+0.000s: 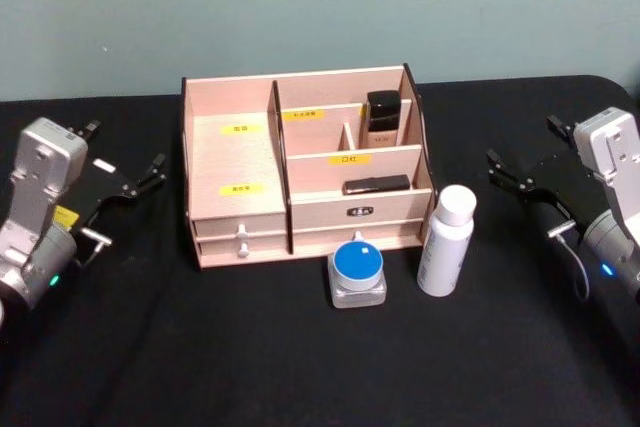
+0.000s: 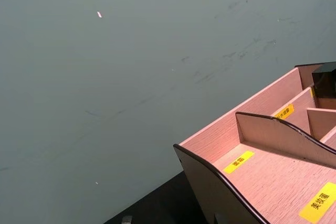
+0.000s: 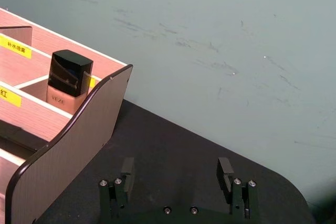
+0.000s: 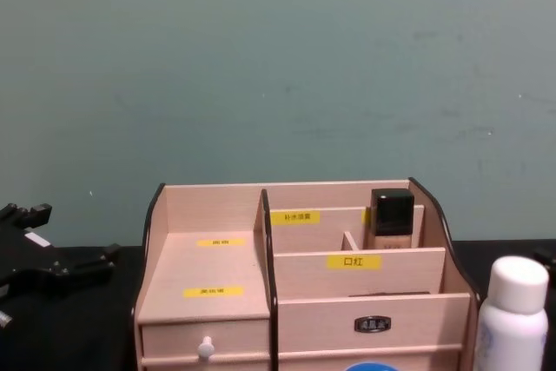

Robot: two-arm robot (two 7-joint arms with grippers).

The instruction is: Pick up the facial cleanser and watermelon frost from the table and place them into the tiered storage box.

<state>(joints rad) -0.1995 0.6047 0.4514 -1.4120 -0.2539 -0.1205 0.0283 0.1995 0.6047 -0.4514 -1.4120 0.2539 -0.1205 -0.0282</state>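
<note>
The tiered storage box [image 1: 232, 99] stands at the middle back of the black table, also seen in the chest view [image 4: 213, 208] and both wrist views [image 2: 262, 174] [image 3: 68, 145]. In front of its right half stands a white capped bottle [image 1: 446, 242] [image 4: 514, 319], likely the facial cleanser. Left of it sits a small squat jar with a round blue lid [image 1: 357, 272] [image 4: 370, 367], likely the watermelon frost. My left gripper [image 1: 122, 149] [image 4: 65, 236] hovers open, left of the box. Right of the box, my right gripper [image 1: 527, 147] [image 3: 176, 169] is open and holds nothing.
A foundation bottle with a black cap [image 1: 382, 117] [image 3: 67, 77] stands in the box's back right compartment. A flat black stick [image 1: 377, 185] lies in the tier below it. A teal wall rises behind the table. Black table surface [image 1: 300, 367] stretches in front of the items.
</note>
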